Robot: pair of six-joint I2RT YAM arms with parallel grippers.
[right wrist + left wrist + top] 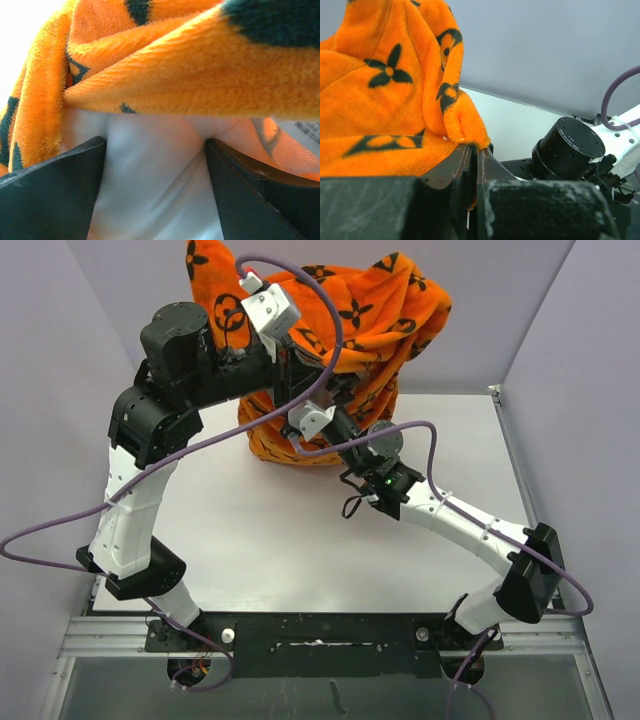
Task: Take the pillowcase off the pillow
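The orange pillowcase (385, 310) with dark flower motifs hangs bunched and raised over the far middle of the table. My left gripper (477, 147) is shut on a folded edge of the pillowcase (380, 115) and holds it up. The right gripper (155, 142) reaches in under the pillowcase (200, 75). Its jaws stand wide, with the white pillow (150, 175) bulging between them and touching both fingers (60, 170). In the top view the pillow is hidden by the fabric, and so are the right fingertips.
The white table (280, 540) has grey walls at the back and sides. Purple cables (330, 330) loop over both arms. The right arm's black joint (570, 150) sits close to my left gripper. A white printed label (306, 126) shows under the fabric.
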